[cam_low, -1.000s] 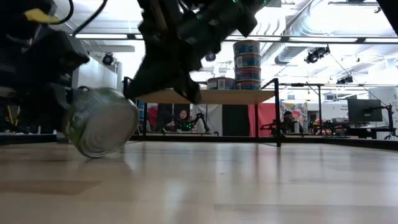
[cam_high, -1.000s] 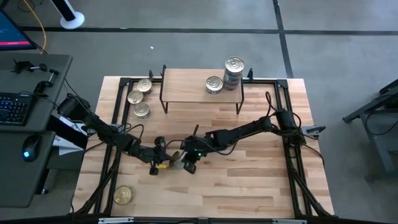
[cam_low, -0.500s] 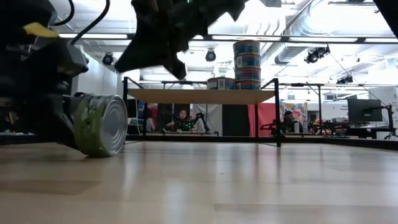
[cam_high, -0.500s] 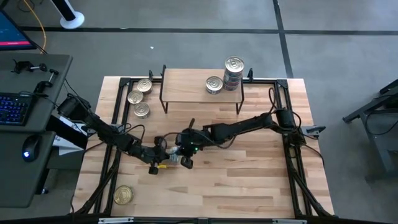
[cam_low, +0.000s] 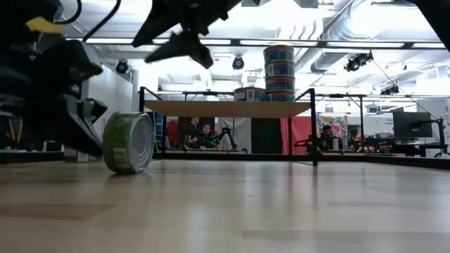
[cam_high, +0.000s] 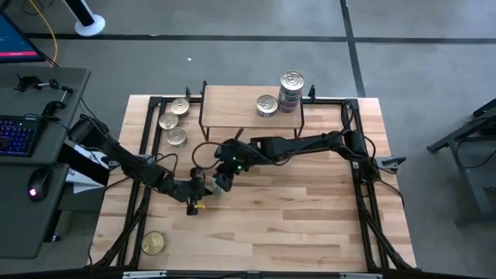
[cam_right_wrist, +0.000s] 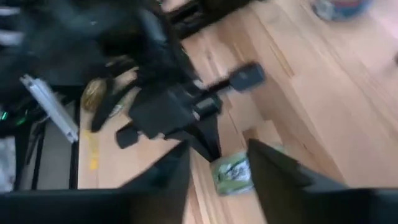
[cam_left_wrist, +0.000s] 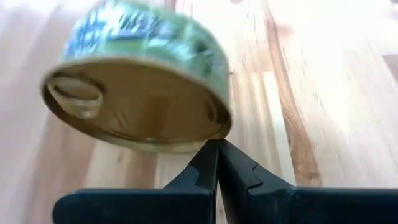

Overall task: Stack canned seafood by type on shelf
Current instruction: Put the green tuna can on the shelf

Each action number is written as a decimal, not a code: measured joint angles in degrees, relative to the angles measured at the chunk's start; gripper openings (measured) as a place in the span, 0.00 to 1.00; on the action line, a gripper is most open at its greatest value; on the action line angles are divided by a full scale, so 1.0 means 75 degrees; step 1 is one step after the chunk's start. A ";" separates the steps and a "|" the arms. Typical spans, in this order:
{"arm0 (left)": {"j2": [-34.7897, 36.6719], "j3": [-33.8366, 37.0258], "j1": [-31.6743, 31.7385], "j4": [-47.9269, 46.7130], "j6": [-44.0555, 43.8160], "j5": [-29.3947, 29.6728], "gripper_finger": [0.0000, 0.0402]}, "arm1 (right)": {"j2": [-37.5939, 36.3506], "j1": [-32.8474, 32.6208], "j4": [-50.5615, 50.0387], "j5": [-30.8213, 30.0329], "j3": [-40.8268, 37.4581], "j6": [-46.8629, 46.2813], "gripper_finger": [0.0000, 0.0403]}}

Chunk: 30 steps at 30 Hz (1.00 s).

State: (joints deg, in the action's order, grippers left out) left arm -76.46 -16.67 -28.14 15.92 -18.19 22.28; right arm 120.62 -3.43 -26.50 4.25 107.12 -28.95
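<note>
Right gripper: is hanging above the tabletop with its fingers spread apart, gripping nothing; in its own wrist view the green tin is showing through the gap, farther off.
Left gripper: is sitting low at the table's left-centre with its two fingers pressed tight together, nothing between them; the tips are pointing at the green tin, just short of it or touching, I cannot tell which.
Green tin: is standing on its edge on the table, green printed label around the side, gold pull-tab lid facing the left gripper; it is lying just beside that gripper and below the right one.
Shelf: is standing at the far edge of the table on black wire legs, well apart from both grippers.
Stacked tins: are sitting as a tall pile at the shelf's right end.
Single tin: is resting flat on the shelf, just beside the pile.
Three loose tins: are lying flat on the table in a cluster just left of the shelf.
Gold tin: is lying flat near the table's near-left corner, well apart from the rest.
Desk: is standing left of the table, carrying a keyboard and a mouse.
</note>
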 joint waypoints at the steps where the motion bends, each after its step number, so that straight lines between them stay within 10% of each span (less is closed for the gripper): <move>1: 0.0129 0.0000 0.0000 -0.0095 0.0087 0.0097 0.00 | 0.0002 -0.0008 -0.0059 -0.0103 -0.0007 -0.0175 0.43; 8: 0.0855 -0.0009 0.0477 -0.1303 0.0808 0.0645 0.00 | 0.0005 -0.0074 -0.0602 -0.0301 0.0114 0.0011 0.68; 30: 0.0346 -0.0003 0.2801 0.0743 0.2448 -0.0625 0.00 | -0.0030 -0.0909 -0.1718 -0.0749 0.0127 0.0609 0.61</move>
State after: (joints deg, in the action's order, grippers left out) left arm -73.87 -16.69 -7.14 21.49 0.17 17.59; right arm 120.40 -10.24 -39.38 -1.37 108.07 -24.39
